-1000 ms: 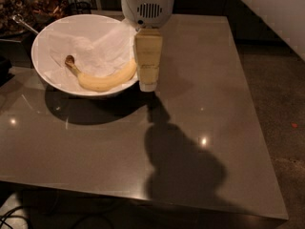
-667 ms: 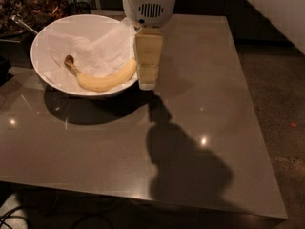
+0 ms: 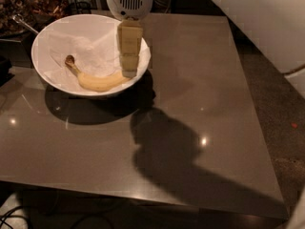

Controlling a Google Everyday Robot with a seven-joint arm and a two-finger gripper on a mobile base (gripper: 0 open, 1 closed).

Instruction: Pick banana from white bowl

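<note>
Grey surface (image 3: pixel 205 80) holds the wide white paper-lined bowl (image 3: pixel 36 56), the curved yellow banana (image 3: pixel 100 83) lying crosswise by its near wall. My pale yellow gripper (image 3: pixel 129 71) hangs over the banana's stemless end; how open it is, I cannot tell.

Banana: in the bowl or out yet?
In. The banana lies on the paper inside the white bowl; the gripper hangs at its stemless end.
</note>
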